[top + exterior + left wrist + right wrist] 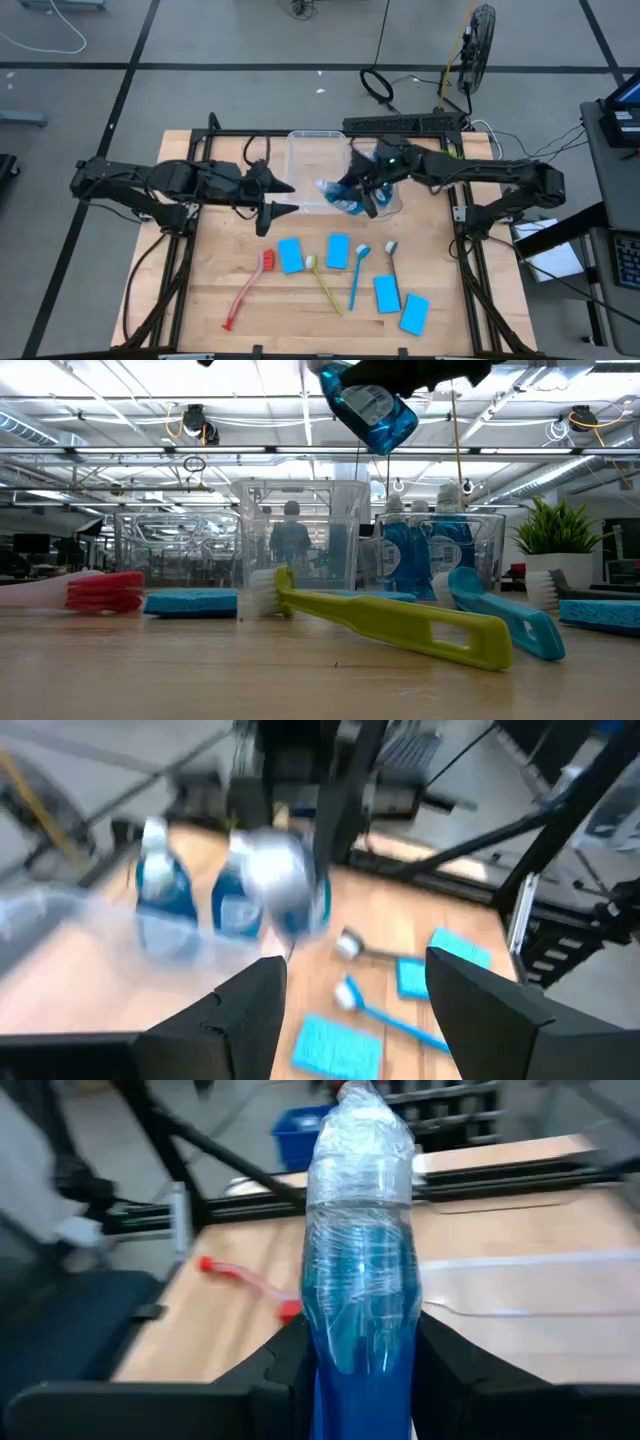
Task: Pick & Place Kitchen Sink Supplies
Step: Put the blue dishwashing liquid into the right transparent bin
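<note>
At about twelve o'clock above the bench [250, 330], the right claw [352, 190] grips a blue bottle [370, 408] held aloft. The left claw [283, 197], at ten o'clock, stands open and empty beside a clear bin [318, 150].

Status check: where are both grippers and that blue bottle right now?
Right gripper shut on blue bottle, lifted over the clear bins. Left gripper open, empty, beside the bins. Brushes, sponges on table, not in the way.

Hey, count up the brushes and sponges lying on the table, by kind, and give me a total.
Brushes: 4 (red, yellow-green, blue, grey)
Sponges: 4, all light blue
Total: 8
</note>
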You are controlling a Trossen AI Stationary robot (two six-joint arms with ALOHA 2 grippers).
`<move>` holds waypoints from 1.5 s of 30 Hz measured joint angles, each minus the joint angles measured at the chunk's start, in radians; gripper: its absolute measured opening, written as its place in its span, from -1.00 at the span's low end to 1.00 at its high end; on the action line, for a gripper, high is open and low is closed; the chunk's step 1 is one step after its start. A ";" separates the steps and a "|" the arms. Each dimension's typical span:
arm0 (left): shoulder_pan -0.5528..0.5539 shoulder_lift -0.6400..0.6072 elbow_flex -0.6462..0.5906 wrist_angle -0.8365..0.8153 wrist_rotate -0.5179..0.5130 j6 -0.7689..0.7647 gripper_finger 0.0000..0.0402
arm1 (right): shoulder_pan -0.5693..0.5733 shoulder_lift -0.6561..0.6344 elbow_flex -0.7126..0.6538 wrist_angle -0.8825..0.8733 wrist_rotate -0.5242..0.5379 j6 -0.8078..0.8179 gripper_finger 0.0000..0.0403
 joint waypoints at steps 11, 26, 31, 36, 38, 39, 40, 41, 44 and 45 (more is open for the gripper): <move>-0.009 0.005 -0.001 -0.145 0.027 0.005 0.25 | -0.026 -0.253 -0.012 -0.153 0.289 -0.070 -0.48; -0.012 0.006 -0.001 -0.154 0.009 -0.053 0.23 | -0.015 -0.625 -0.592 0.506 0.358 0.196 -0.50; -0.012 0.006 -0.001 -0.125 0.000 -0.061 0.28 | 0.046 -0.630 -0.862 0.971 0.464 0.202 -0.50; -0.001 0.006 -0.001 -0.106 -0.008 -0.064 0.32 | 0.132 -0.575 -0.992 1.202 0.599 0.160 -0.50; 0.007 0.006 -0.001 -0.095 -0.010 -0.064 0.33 | 0.160 -0.554 -1.001 1.230 0.638 0.112 -0.50; 0.011 0.006 -0.001 -0.089 -0.010 -0.063 0.33 | 0.170 -0.542 -1.001 1.231 0.649 0.087 -0.50; 0.015 0.006 -0.001 -0.084 -0.010 -0.060 0.33 | 0.179 -0.529 -1.000 1.230 0.662 0.063 -0.49; 0.018 0.006 -0.001 -0.077 -0.010 -0.058 0.33 | 0.184 -0.517 -0.999 1.229 0.670 0.044 -0.49; 0.027 0.006 -0.001 -0.072 -0.010 -0.052 0.33 | 0.189 -0.477 -0.998 1.254 0.671 0.020 -0.49; 0.030 0.006 -0.001 -0.072 -0.010 -0.052 0.33 | 0.189 -0.463 -0.997 1.262 0.672 0.017 -0.50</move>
